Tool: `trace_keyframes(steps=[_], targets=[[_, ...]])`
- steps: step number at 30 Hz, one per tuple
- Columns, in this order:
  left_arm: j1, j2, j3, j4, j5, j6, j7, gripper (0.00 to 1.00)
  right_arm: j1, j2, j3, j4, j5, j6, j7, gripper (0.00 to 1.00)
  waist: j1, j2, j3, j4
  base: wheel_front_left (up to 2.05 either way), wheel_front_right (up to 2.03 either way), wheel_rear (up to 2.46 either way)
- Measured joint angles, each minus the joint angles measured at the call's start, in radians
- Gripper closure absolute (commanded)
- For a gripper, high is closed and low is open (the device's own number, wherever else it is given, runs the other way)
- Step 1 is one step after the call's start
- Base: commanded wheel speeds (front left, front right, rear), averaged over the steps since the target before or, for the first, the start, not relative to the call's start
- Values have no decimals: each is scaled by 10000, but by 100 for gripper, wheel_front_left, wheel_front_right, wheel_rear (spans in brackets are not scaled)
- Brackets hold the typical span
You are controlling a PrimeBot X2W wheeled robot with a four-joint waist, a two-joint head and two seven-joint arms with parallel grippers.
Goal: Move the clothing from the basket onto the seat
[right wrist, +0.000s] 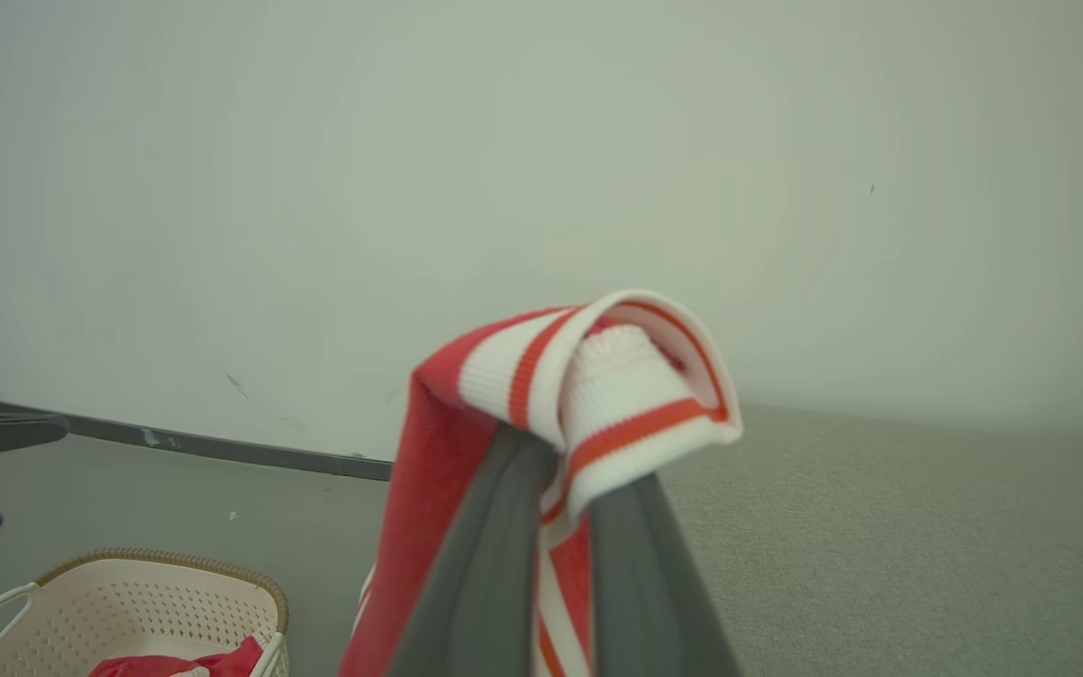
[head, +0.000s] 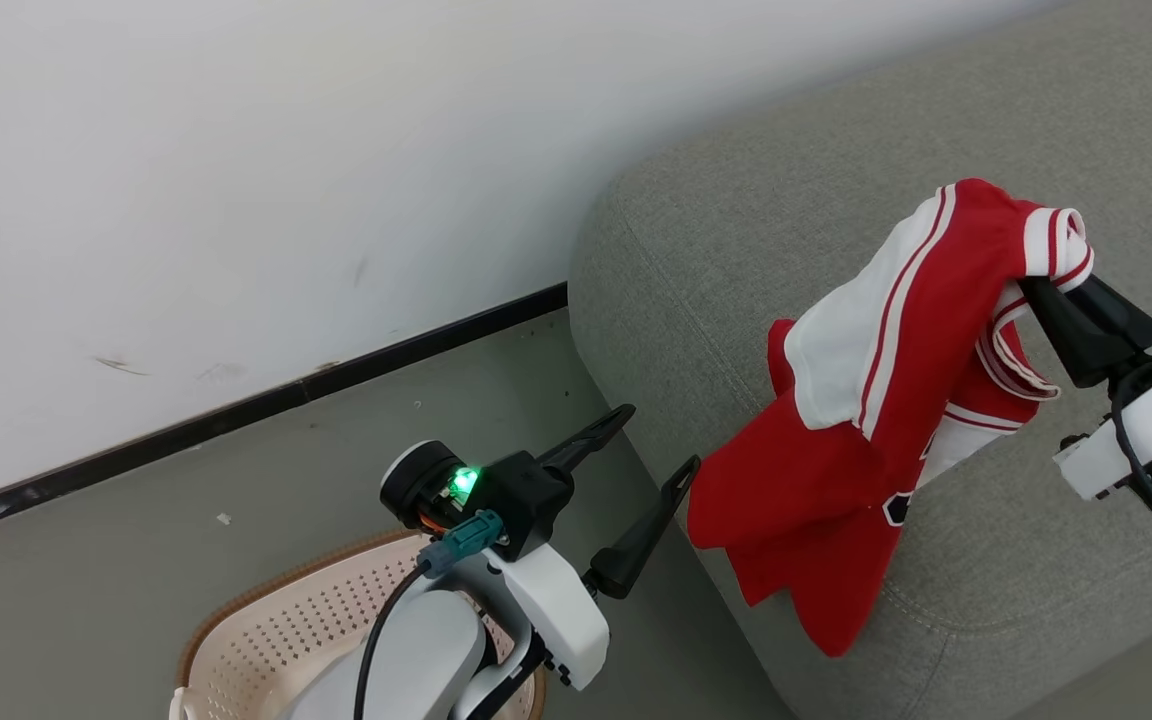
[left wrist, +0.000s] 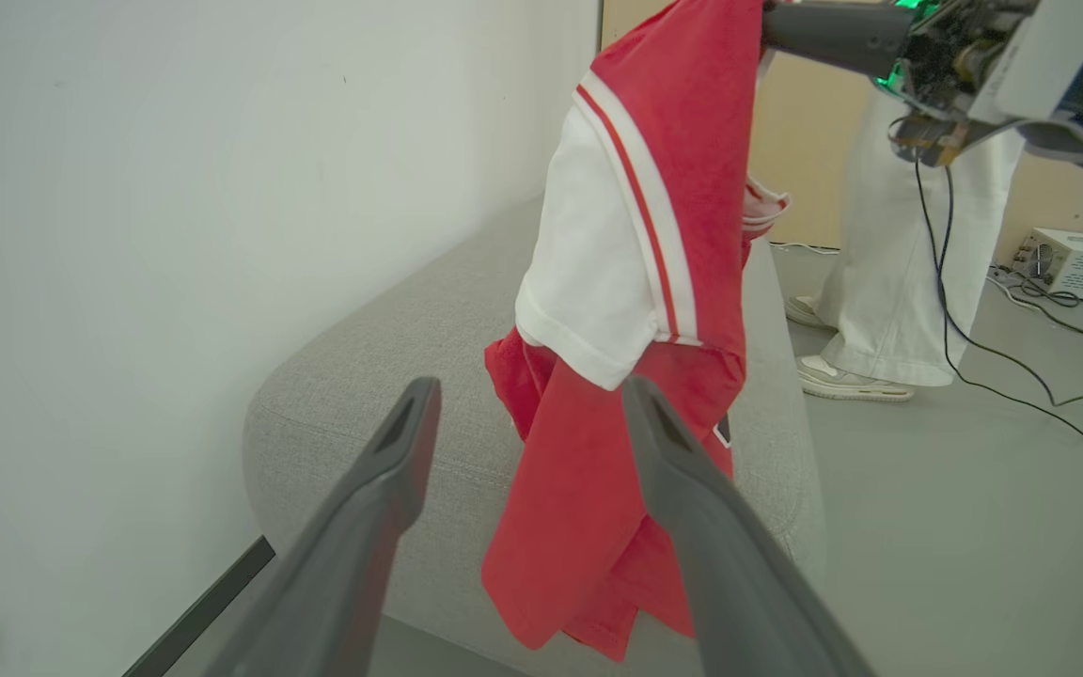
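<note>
A red garment (head: 896, 400) with white panels and stripes hangs from my right gripper (head: 1046, 290), which is shut on its striped cuff (right wrist: 598, 376). Its lower part drapes over the front corner of the grey seat (head: 1036, 560). My left gripper (head: 663, 436) is open and holds nothing, just left of the seat's corner, with its fingers pointing at the hanging garment (left wrist: 673, 188). The cream basket (head: 266, 630) stands on the floor under my left arm. More red clothing (right wrist: 184, 663) lies in the basket (right wrist: 128, 602).
A white wall with a dark baseboard (head: 236, 410) runs behind the seat and basket. In the left wrist view a person's legs (left wrist: 889, 282) stand beyond the seat's far end, with a white box (left wrist: 1082, 263) and cables (left wrist: 1021, 367) on the floor.
</note>
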Motion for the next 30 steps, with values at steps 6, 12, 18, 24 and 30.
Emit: trace_keyframes(steps=[6,12,18,24,30], targets=[[120,88,194,-127,84,274,-2,0,-1305,198,-374,690,623,2,15,100,0,0,255,-150,0,0,0],[139,205,439,-357,155,621,2,0,-3133,198,-897,1411,947,2,385,100,0,0,586,-105,0,0,0],[134,416,683,-698,253,901,31,0,-4409,-12,-1388,2207,1101,2,696,100,0,0,939,67,0,0,0],[0,431,627,-1174,527,989,198,0,-5170,-604,-2046,3346,1103,2,805,100,0,0,1401,322,0,0,0],[-214,445,502,-1507,694,1022,399,0,-5136,-922,-2387,4527,1083,2,794,100,0,0,1803,563,0,0,0]])
